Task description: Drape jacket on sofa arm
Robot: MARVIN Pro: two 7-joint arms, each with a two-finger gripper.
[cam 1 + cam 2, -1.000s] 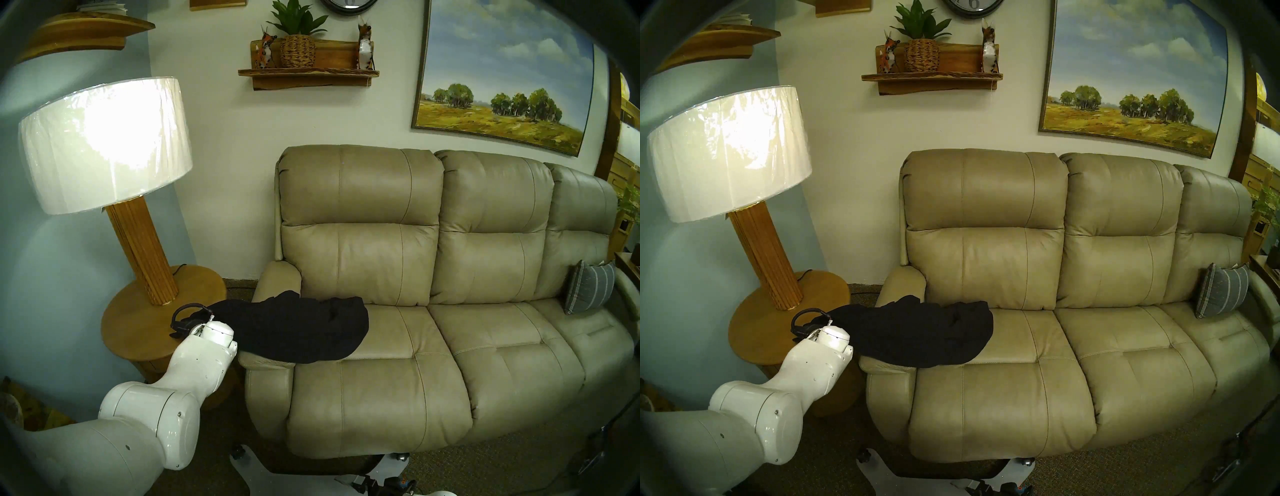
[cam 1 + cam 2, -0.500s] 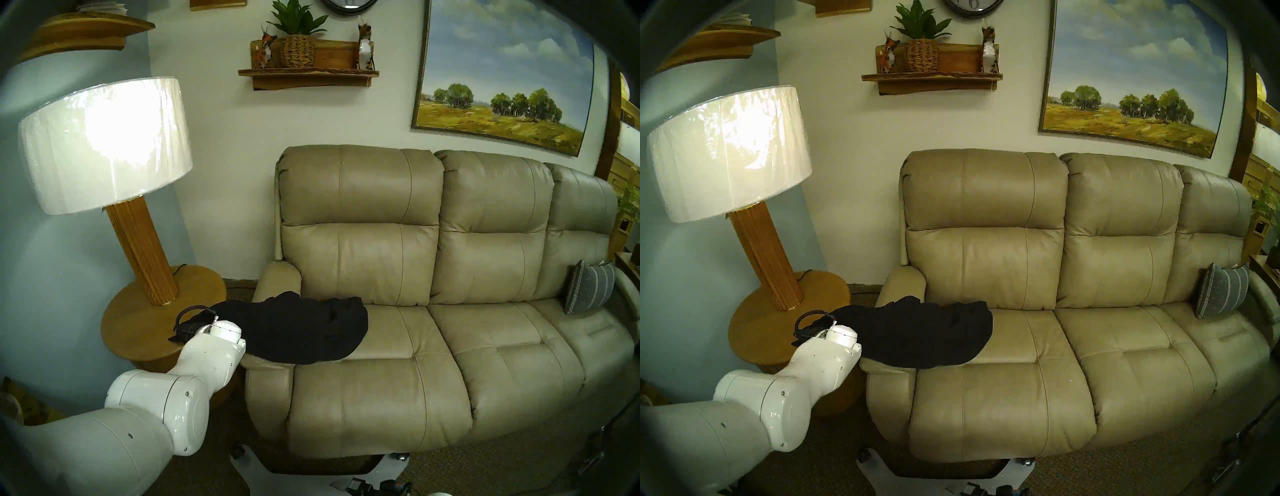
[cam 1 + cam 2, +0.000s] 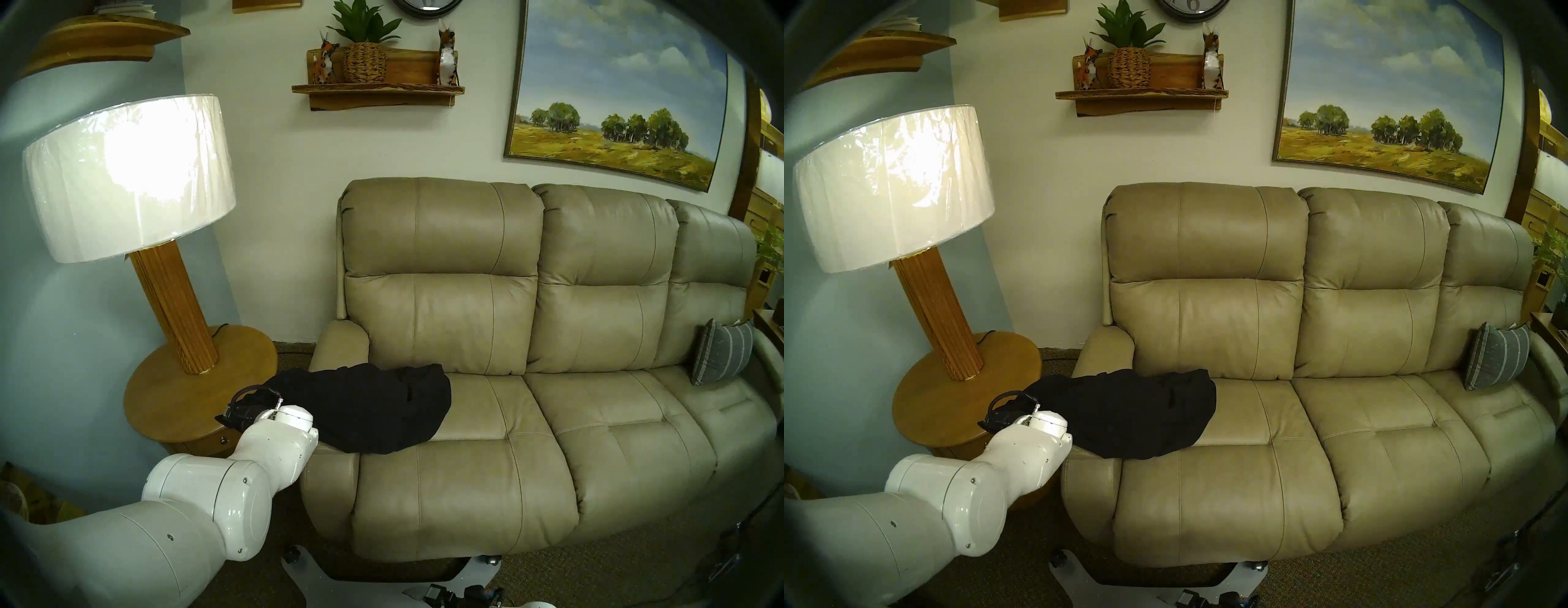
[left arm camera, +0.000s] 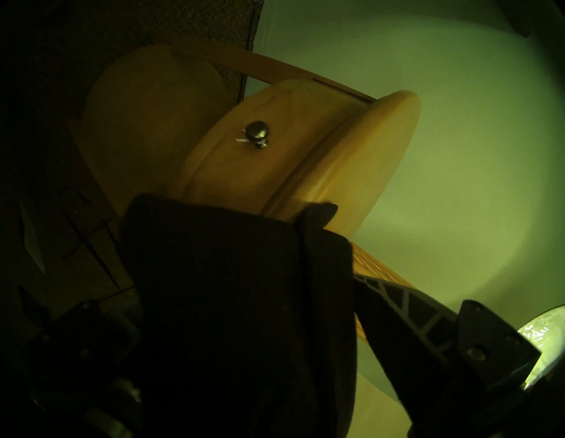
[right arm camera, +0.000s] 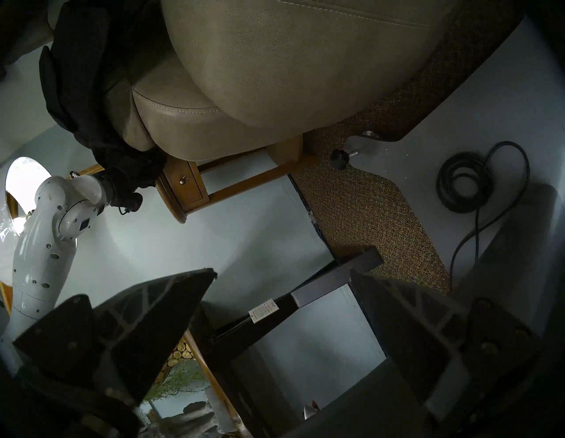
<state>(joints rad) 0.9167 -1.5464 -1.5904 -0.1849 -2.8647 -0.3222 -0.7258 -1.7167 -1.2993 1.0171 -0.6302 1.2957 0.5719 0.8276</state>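
Both left gripper (image 4: pixel 244 321) fingers (image 4: pixel 406 309) flank jacket (image 4: pixel 232 306) fabric, parted.

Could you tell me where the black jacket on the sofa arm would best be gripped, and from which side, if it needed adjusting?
Probably the bunched end of the jacket that overhangs the sofa arm on the side-table side. It hangs free there, so fingers could close on both faces, coming from the outer side. The rest lies flat on leather, harder to pinch.
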